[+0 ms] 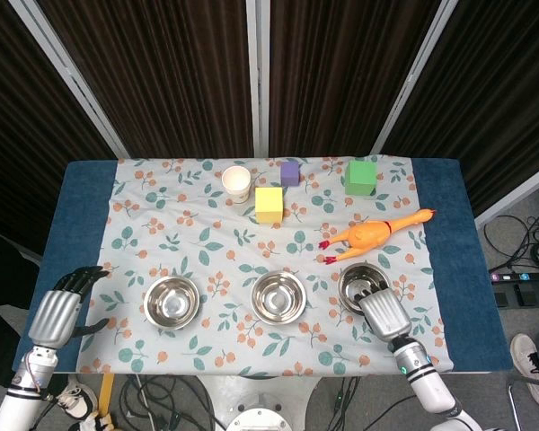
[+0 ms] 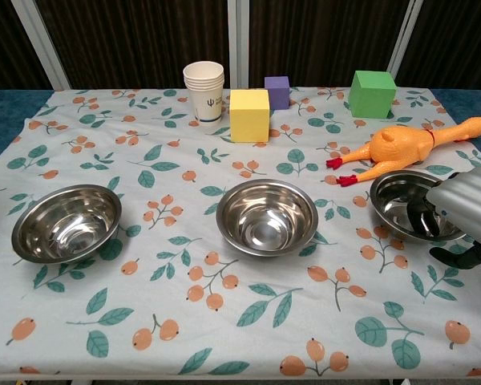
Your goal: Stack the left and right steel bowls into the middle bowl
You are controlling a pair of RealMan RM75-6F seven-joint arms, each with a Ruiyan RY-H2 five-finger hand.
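Observation:
Three steel bowls stand in a row near the table's front edge: the left bowl [image 1: 172, 300] [image 2: 66, 222], the middle bowl [image 1: 278, 297] [image 2: 267, 216] and the right bowl [image 1: 362, 285] [image 2: 401, 204]. My right hand [image 1: 382, 312] [image 2: 461, 210] grips the near right rim of the right bowl, fingers [image 2: 423, 220] inside it and the thumb outside below the rim. That bowl looks slightly tilted. My left hand [image 1: 61, 310] hovers open by the table's left front corner, well left of the left bowl, and shows only in the head view.
Behind the bowls lie an orange rubber chicken [image 2: 401, 148], a yellow cube [image 2: 249, 115], a purple cube [image 2: 277, 91], a green cube [image 2: 372, 94] and a stack of paper cups [image 2: 204, 91]. The floral cloth [image 2: 184, 305] covers the table.

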